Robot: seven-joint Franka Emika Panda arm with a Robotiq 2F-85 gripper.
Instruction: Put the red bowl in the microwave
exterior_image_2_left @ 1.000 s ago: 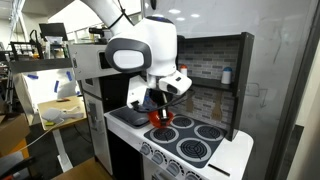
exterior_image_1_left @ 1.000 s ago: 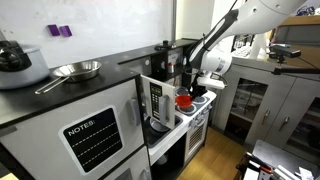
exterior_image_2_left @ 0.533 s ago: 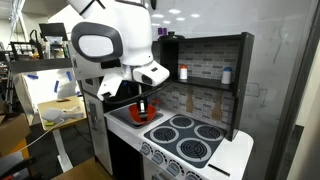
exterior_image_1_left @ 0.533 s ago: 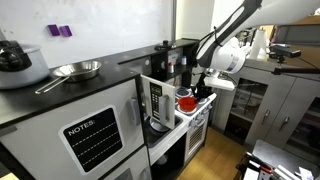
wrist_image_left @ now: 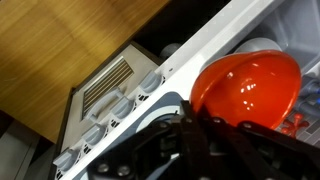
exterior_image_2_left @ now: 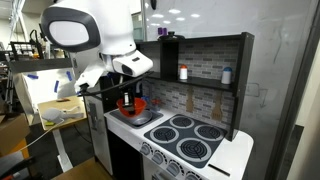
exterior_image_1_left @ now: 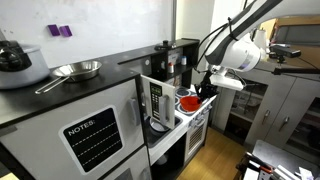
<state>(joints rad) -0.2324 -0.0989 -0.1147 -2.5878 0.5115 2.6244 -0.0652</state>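
The red bowl (exterior_image_1_left: 187,101) hangs from my gripper (exterior_image_1_left: 200,96), which is shut on its rim, just beside the open white door of the microwave (exterior_image_1_left: 155,101). In the exterior view from the stove side the red bowl (exterior_image_2_left: 133,104) is held by the gripper (exterior_image_2_left: 125,100) left of the toy burners. In the wrist view the red bowl (wrist_image_left: 247,84) fills the right side, its rim pinched by my gripper (wrist_image_left: 192,113). The microwave door (wrist_image_left: 113,86), with grey window and buttons, lies to the left, with a dark opening behind its white edge.
A steel pan (exterior_image_1_left: 76,70) and a dark pot (exterior_image_1_left: 14,58) sit on the black counter above the light grey cabinet marked NOTES (exterior_image_1_left: 95,136). The toy stove burners (exterior_image_2_left: 192,137) lie right of the bowl, with a shelf of small bottles (exterior_image_2_left: 183,72) behind.
The arm has swung and carried the red bowl off the stove burners, sideways toward the microwave side. The grip on the bowl has stayed shut.
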